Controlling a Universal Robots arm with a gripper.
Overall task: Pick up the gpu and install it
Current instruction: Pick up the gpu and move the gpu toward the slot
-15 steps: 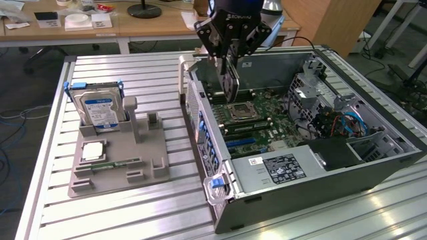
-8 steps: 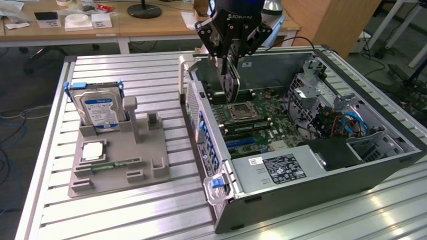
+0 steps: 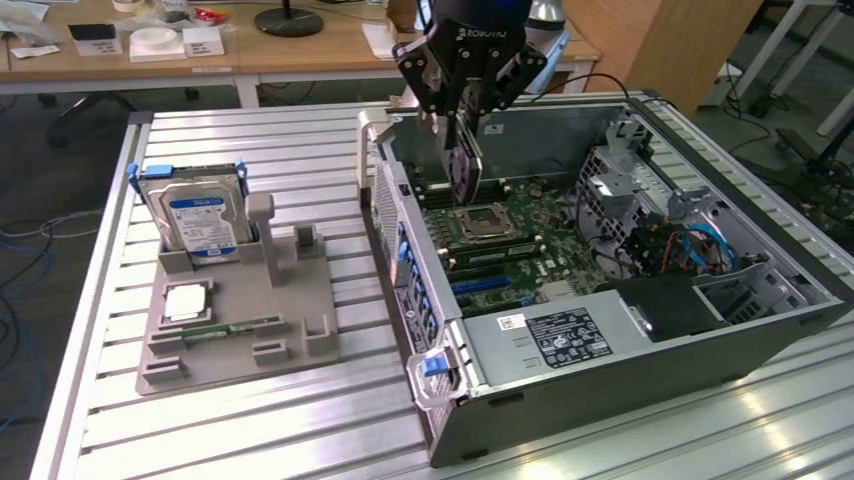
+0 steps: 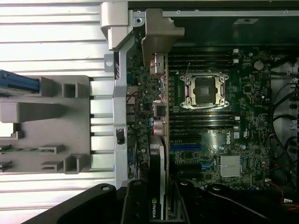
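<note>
My jaws, marked ROBOTIQ, are closed narrow on the one gpu (image 3: pixel 463 165), held on edge over the DELL-marked motherboard (image 4: pixel 243 107) inside the single open computer case (image 3: pixel 641 370). One blue-white-labelled hard drive (image 3: pixel 200 215) stands on the bench (image 3: pixel 267 420)
</note>
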